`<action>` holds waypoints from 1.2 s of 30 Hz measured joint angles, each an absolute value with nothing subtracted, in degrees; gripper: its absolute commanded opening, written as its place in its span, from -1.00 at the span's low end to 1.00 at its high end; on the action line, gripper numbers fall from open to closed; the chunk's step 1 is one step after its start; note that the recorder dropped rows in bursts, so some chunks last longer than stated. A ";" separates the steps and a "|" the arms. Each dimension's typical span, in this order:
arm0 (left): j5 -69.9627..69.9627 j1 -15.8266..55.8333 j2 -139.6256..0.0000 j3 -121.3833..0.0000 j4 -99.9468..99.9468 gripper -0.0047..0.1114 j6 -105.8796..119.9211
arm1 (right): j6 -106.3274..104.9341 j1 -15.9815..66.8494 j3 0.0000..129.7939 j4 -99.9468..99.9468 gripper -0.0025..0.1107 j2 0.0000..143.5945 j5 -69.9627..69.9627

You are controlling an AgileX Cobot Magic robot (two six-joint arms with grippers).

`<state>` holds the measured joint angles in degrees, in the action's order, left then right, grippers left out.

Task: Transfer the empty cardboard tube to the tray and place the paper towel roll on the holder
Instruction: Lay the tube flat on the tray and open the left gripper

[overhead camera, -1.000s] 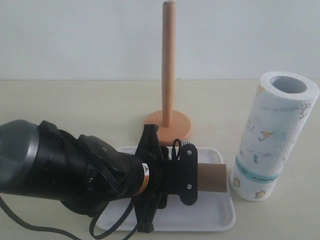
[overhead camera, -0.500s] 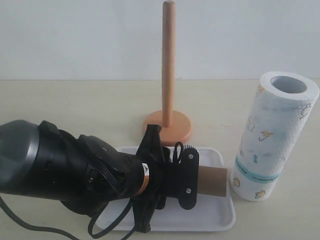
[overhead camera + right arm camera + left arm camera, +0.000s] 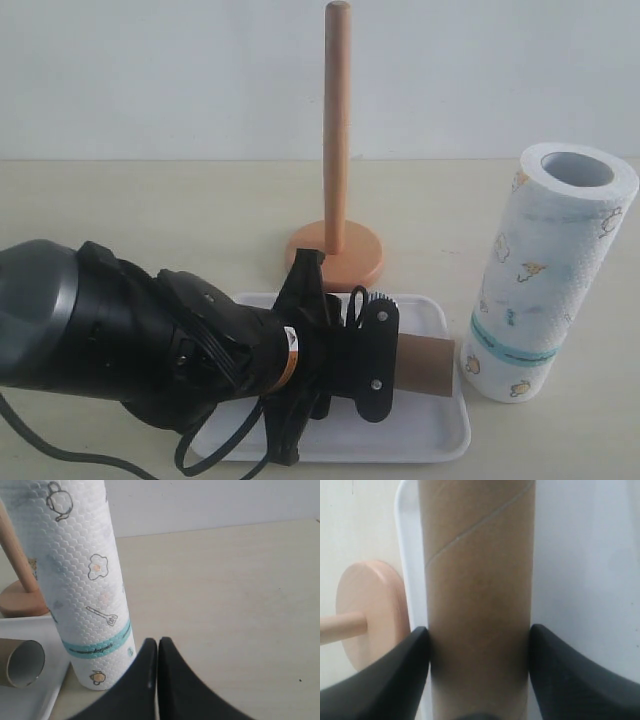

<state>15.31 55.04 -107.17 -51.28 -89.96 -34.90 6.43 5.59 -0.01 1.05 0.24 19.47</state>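
Left wrist view shows the left gripper point(image 3: 479, 642) with its jaws clenched on the cardboard tube point(image 3: 477, 570), one black finger pressed to each side. The tube lies lengthways low over the tray point(image 3: 580, 555); I cannot tell whether it already touches the tray floor.

The step in hand looks like setting the tube down. To do it well, the arm should lower until the tube rests flat. The jaws should then part only a little and lift straight off, because a round tube rolls easily. The low rim ought to stop it.

The tube's open end sits just beside the paper towel roll point(image 3: 85, 570), which stands on end on the worktop point(image 3: 235, 580) and should not be nudged. The right gripper point(image 3: 157, 647) hangs near the roll, its jaws pinched together on nothing.

The tube is matte brown card, hollow, with a spiral seam, and is probably easy to crush. The tray is smooth, white and round-cornered. The roll is soft, embossed paper with a teal band. The holder point(image 3: 337, 150) is smooth wood, a slim rod on a disc.
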 measured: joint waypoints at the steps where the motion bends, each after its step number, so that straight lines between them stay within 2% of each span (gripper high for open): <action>1: 15.31 55.04 -107.17 -51.28 -89.96 -0.85 -34.90 | 6.43 5.59 -0.01 1.05 -0.96 0.24 19.47; 24: 15.11 55.04 -109.20 -51.28 -88.45 -0.84 -31.29 | 6.43 5.59 -0.01 1.05 -0.96 0.24 19.47; 27: 15.11 55.04 -109.21 -51.28 -88.31 -0.67 -31.29 | 6.43 5.59 -0.01 1.05 -0.96 0.24 19.47; 32: 15.48 55.13 -109.21 -51.28 -88.20 -0.21 -31.29 | 6.43 5.59 -0.01 1.05 -0.96 0.24 19.47; 36: 15.48 55.13 -109.21 -51.28 -88.20 -0.07 -31.29 | 6.43 5.59 -0.01 1.05 -0.96 0.24 19.47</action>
<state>15.48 55.13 -109.21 -51.28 -88.20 -31.29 6.43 5.59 -0.01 1.05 0.24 19.47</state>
